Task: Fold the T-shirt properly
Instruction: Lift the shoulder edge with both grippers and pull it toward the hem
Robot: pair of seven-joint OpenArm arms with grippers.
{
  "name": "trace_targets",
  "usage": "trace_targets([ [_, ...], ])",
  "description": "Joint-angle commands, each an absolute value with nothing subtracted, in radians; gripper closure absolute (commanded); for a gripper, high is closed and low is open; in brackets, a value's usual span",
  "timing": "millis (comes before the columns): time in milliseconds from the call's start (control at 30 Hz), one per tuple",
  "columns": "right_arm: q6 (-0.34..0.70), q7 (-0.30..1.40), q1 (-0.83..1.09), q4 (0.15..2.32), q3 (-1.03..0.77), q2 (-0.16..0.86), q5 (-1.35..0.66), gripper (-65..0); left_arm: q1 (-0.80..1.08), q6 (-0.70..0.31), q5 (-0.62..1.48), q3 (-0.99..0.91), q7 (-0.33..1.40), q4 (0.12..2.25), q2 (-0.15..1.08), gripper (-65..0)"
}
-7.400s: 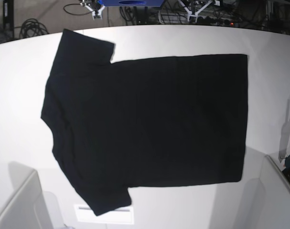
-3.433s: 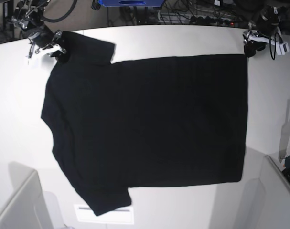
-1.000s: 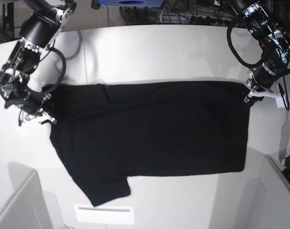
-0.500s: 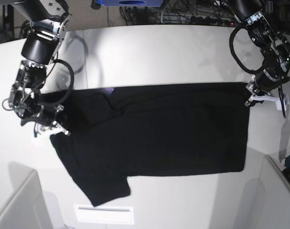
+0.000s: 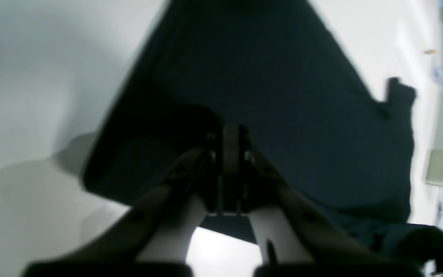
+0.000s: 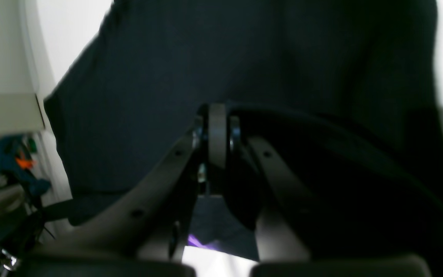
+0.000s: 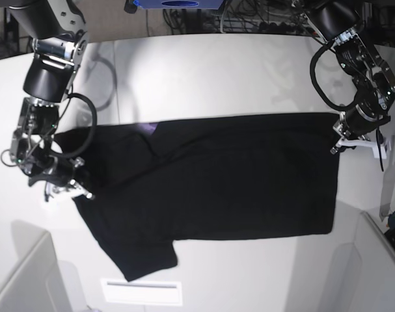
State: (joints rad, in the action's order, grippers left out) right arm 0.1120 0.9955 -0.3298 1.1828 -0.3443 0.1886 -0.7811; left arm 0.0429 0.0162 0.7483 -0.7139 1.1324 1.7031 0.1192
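The black T-shirt (image 7: 210,179) lies on the white table (image 7: 217,71), its far edge lifted and doubled over toward the near side. A sliver of purple print (image 7: 148,125) peeks out at the fold. On the right of the base view, my left gripper (image 7: 336,147) is shut on the shirt's hem corner. The left wrist view has its fingers (image 5: 230,132) pinched together on dark cloth (image 5: 267,77). At the left, my right gripper (image 7: 80,192) is shut on the sleeve end. In the right wrist view its tips (image 6: 217,117) are closed on the cloth (image 6: 175,69).
Cables (image 7: 262,16) and a blue object (image 7: 177,4) lie beyond the table's far edge. A white label (image 7: 142,291) sits near the front edge. Grey panels stand at the lower left (image 7: 25,276) and lower right (image 7: 379,260) corners.
Both grippers have come nearer to the front of the table, dragging the shirt's lifted far edge further over its body. The fold line has shifted forward.
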Motion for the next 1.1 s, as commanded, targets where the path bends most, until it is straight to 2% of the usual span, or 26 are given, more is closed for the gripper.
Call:
trace_targets([
  [0, 0.116, 0.969, -0.36, 1.196, -0.335, 0.203, -0.8, 0.0, 0.03, 0.01, 0.766, -0.714, 1.093, 1.719, 0.133, 0.0],
  [900, 0.116, 0.954, -0.383, 1.152, -0.334, 0.196, -0.802, 0.0, 0.007, 0.01, 0.766, -0.72, 1.064, 1.69, 0.133, 0.0],
  [967, 0.116, 0.952, -0.381, 1.153, -0.337, 0.196, -0.806, -11.4, 0.007, 0.01, 0.766, -0.72, 1.064, 1.69, 0.133, 0.0],
  [1000, 0.116, 0.952, -0.38, 1.155, -0.338, 0.196, -0.806, -17.4, 0.007, 0.01, 0.766, -0.72, 1.064, 1.692, 0.133, -5.9],
  [1067, 0.116, 0.952, -0.378, 1.164, -0.344, 0.196, -0.806, -24.9, 0.007, 0.01, 0.766, -0.723, 1.063, 1.692, 0.133, -17.1],
])
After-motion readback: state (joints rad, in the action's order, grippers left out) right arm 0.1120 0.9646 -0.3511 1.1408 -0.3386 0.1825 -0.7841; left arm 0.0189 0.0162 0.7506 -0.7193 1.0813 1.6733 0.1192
